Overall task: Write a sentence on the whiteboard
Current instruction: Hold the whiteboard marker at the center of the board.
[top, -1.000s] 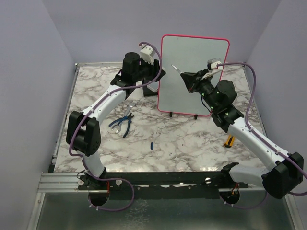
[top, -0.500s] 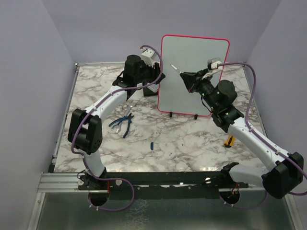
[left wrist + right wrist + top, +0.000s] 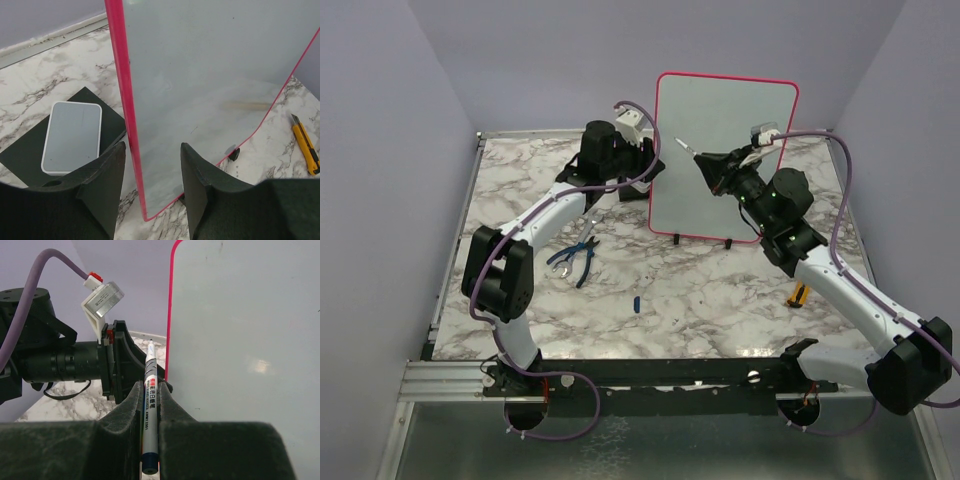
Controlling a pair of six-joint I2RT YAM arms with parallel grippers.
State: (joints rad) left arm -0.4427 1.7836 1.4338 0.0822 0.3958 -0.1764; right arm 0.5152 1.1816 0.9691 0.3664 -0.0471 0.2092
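Observation:
The whiteboard stands upright at the back of the table, pale grey with a red-pink frame; its face is bare and no sentence shows on it. My left gripper is open and straddles the board's left edge, with a gap on both sides of the frame. It sits low beside that edge in the top view. My right gripper is shut on a white marker with its tip up. The marker hangs just in front of the board's upper left area.
A small eraser block lies on a black pad left of the board. Blue-handled pliers and a small blue cap lie on the marble. A yellow utility knife lies to the right, under my right arm.
My left gripper has moved down a little along the board's left edge. The right arm and marker have hardly moved.

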